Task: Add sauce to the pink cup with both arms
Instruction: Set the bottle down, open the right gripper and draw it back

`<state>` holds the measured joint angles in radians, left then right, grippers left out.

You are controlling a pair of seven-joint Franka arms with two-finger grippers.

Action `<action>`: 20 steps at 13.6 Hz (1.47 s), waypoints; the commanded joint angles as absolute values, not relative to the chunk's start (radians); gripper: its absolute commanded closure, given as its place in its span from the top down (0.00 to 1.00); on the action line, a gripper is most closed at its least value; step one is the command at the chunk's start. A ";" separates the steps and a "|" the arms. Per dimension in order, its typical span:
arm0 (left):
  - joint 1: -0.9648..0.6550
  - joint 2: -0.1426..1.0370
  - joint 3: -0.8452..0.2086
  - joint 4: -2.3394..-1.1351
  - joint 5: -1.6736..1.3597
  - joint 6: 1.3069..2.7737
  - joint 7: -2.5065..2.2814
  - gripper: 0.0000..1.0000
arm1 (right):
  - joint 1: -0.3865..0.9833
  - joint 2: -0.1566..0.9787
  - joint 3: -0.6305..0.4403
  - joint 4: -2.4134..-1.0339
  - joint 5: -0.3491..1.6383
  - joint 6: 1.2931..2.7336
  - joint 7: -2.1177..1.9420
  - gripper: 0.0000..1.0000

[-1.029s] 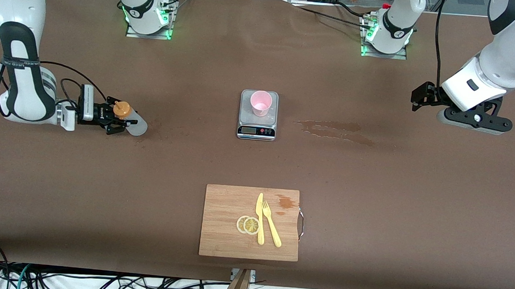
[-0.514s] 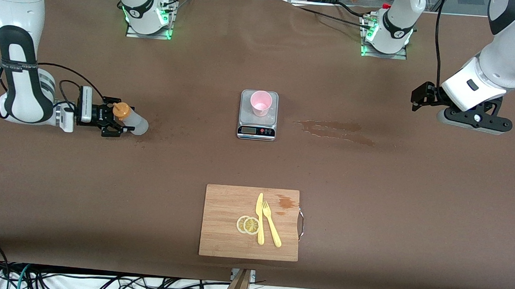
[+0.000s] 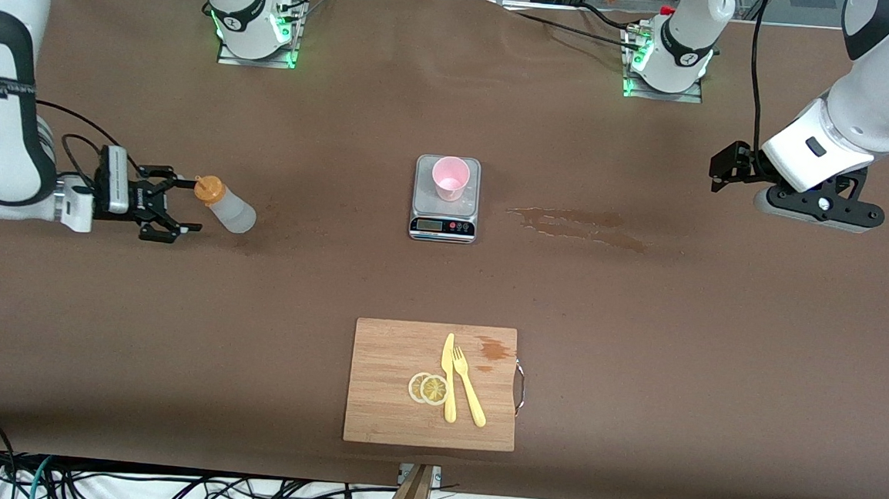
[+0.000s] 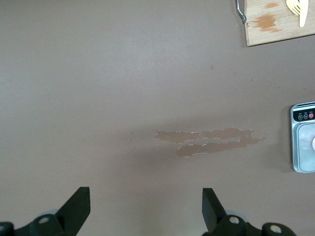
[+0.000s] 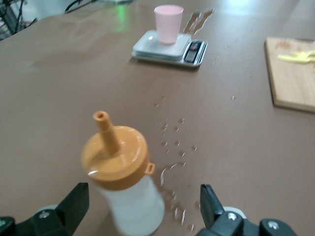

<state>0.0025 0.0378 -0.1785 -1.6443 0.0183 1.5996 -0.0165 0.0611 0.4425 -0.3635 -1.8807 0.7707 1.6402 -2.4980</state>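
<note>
Standing spread and empty, the right gripper (image 3: 172, 206) sits low over the table (image 3: 319, 273) just beside the sauce (image 3: 223, 205), touching nothing; its forearm lies nearly level at the right arm's end. The bottle's base is cut off in the right wrist view, which shows droplets (image 5: 174, 147) scattered by it. The left gripper (image 3: 727, 168) waits, parted and empty, above a wet smear (image 3: 577, 227). The pink cup (image 3: 450, 178) stands on the silver scale (image 3: 444, 222) mid-table, the cutting board (image 3: 397, 393) nearer the front camera.
</note>
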 commanded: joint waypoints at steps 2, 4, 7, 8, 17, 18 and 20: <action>0.000 0.048 -0.176 -1.623 0.003 1.598 -0.025 1.00 | 0.052 0.298 -0.354 -1.859 0.570 1.623 -2.274 1.00; 0.000 0.048 -0.178 -1.624 0.003 1.598 -0.025 1.00 | 0.057 0.243 -0.341 -1.841 0.491 1.617 -2.139 1.00; 0.000 0.048 -0.178 -1.624 0.003 1.598 -0.025 1.00 | 0.058 0.120 -0.249 -1.821 0.323 1.618 -1.767 1.00; 0.000 0.048 -0.178 -1.624 0.003 1.598 -0.025 1.00 | 0.058 0.083 -0.215 -1.818 0.274 1.618 -1.647 1.00; 0.000 0.048 -0.178 -1.624 0.003 1.597 -0.025 1.00 | 0.057 -0.024 -0.078 -1.700 0.086 1.543 -0.748 1.00; 0.000 0.048 -0.178 -1.624 0.003 1.597 -0.025 1.00 | 0.057 -0.040 -0.075 -1.706 0.086 1.539 -0.647 1.00; 0.000 0.048 -0.178 -1.624 0.003 1.597 -0.025 1.00 | 0.057 -0.060 -0.068 -1.704 0.084 1.539 -0.464 1.00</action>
<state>0.0025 0.0383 -0.1787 -1.6440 0.0182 1.6000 -0.0165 0.0676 -0.0230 -0.0807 -1.6987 0.1024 1.5528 -0.6182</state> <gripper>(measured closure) 0.000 0.000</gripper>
